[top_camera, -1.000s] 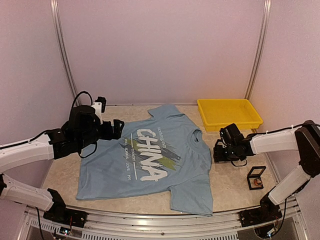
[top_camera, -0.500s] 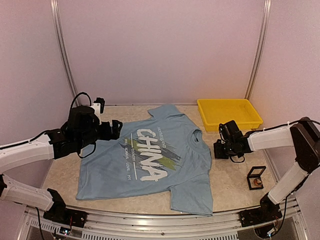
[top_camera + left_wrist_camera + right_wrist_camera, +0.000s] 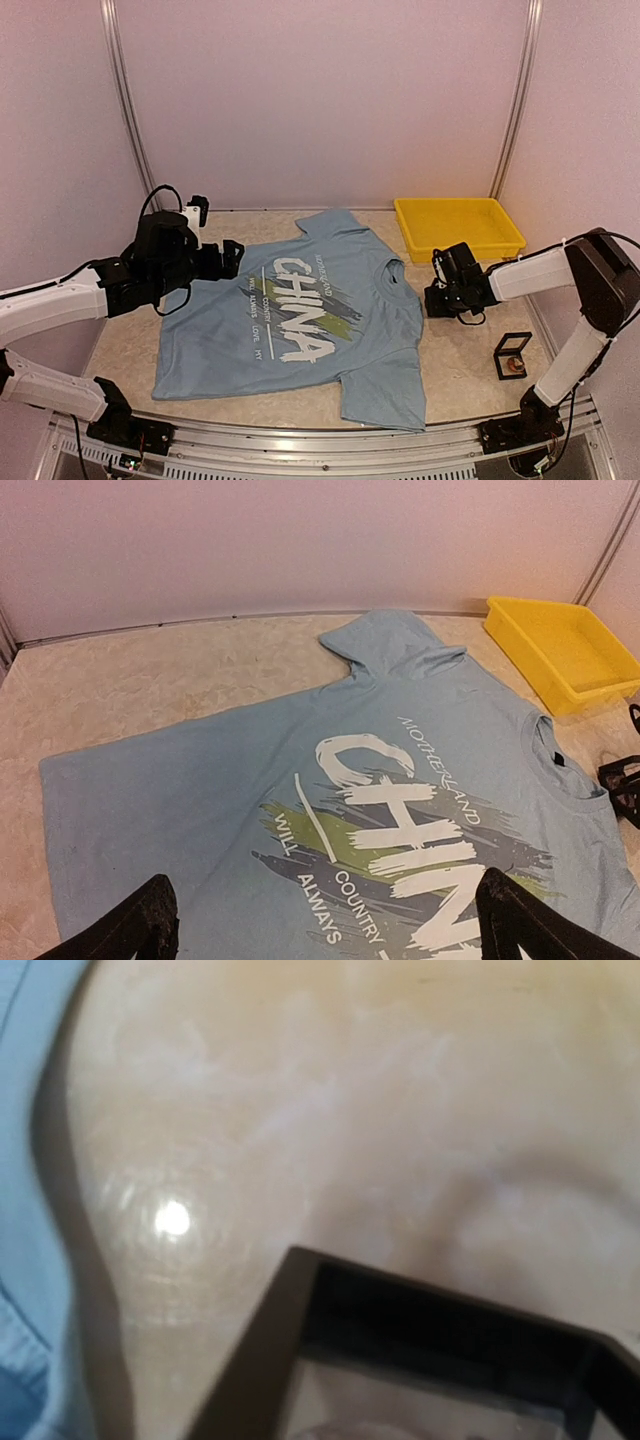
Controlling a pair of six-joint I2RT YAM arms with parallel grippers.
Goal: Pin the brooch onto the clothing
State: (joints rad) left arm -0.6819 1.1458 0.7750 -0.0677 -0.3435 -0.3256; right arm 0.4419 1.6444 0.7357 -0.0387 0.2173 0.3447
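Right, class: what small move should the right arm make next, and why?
Probably close the right gripper on the small black box at its fingers, which seems to hold the brooch. The T-shirt lies flat with nothing pinned on it, and that gripper is down at the table beside its edge, at the box.

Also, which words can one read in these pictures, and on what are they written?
"CHINA": large white letters on the chest of the shirt.
"MOTHERLAND": small, beside it.
"WILL ALWAYS", "COUNTRY": small, on the streaks.
The rest of that small print: "LOVE", "MY".
Tray and box: no text.
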